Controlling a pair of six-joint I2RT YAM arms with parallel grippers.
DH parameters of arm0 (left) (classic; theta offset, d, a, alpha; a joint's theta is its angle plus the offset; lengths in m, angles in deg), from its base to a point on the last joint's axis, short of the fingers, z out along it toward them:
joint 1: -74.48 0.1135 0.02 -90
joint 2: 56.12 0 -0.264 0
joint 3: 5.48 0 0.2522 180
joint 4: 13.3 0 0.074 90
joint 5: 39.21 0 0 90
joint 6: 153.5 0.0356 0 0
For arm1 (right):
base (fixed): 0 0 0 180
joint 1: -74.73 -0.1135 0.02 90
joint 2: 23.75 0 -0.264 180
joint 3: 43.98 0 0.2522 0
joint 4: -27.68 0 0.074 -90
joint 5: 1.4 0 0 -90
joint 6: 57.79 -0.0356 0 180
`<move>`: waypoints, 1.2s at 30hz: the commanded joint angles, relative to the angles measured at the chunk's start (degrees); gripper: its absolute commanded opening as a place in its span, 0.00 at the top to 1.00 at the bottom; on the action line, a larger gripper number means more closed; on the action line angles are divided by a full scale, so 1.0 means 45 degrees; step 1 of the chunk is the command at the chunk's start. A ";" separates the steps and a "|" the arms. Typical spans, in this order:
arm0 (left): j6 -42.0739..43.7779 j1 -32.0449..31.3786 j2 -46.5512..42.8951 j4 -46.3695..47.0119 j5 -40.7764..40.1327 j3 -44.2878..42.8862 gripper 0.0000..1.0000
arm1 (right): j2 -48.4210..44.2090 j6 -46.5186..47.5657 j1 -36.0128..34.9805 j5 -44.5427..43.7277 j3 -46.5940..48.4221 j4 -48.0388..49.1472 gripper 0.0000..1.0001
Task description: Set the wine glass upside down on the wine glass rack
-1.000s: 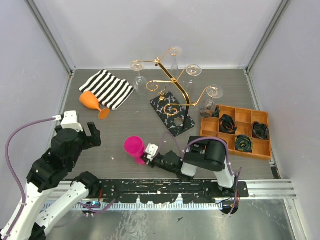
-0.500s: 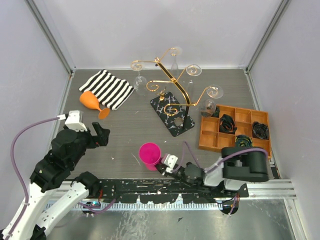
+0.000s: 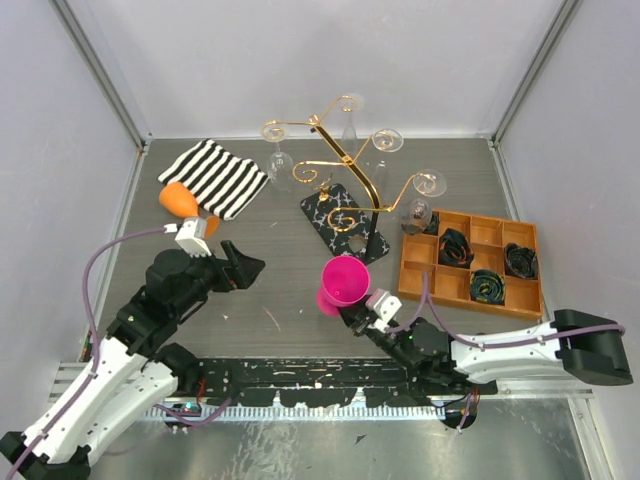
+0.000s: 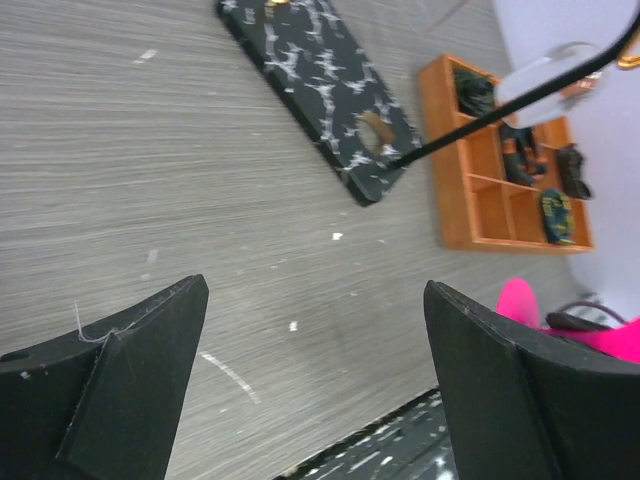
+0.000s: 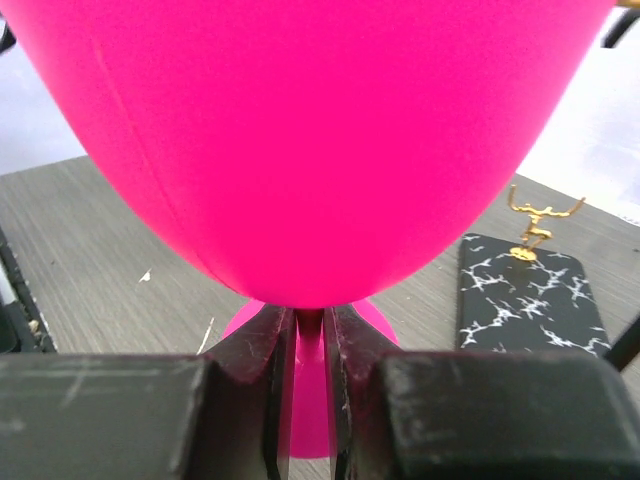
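Note:
A pink wine glass (image 3: 342,283) hangs above the table in front of the wine glass rack, its open mouth up and tilted. My right gripper (image 3: 366,308) is shut on its stem just under the bowl (image 5: 310,130); the pink foot shows below the fingers (image 5: 262,345). The wine glass rack (image 3: 345,160) is a gold wire stand with curled arms on a black marbled base (image 3: 345,225), with clear glasses (image 3: 281,170) hanging from it. My left gripper (image 3: 246,268) stands open over bare table to the left of the pink glass, nothing between its fingers (image 4: 165,330).
An orange compartment tray (image 3: 470,262) with dark coiled items sits right of the rack. A striped cloth (image 3: 214,176) lies at the back left with an orange wine glass (image 3: 180,200) on its near edge. A black rail (image 3: 330,378) runs along the near edge.
My right arm has risen and carried the pink glass right and toward the rack. My left gripper has moved right, still open.

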 commanded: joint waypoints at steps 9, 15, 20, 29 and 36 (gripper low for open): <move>-0.2276 -0.5320 0.2124 0.5328 -0.2846 0.0605 0.08 | -0.1060 0.0325 -0.0036 -0.0748 -0.0495 0.2158 0.96; -0.3347 -0.7230 0.3237 0.7373 -0.4959 0.0968 0.18 | -0.0139 0.0293 -0.0036 -0.0303 -0.0491 0.4044 0.96; -0.3916 -0.7393 0.3826 0.8535 -0.4735 0.1059 0.23 | 0.0782 0.0382 -0.0024 0.0344 -0.0413 0.5527 0.95; -0.4523 -0.7473 0.3704 0.8424 -0.4510 0.1163 0.33 | 0.1682 0.1025 -0.0021 0.1405 -0.0042 0.6720 0.95; -0.4977 -0.7488 0.3611 0.8534 -0.4118 0.1261 0.39 | 0.2231 0.1544 -0.0030 0.1477 0.0338 0.7369 0.95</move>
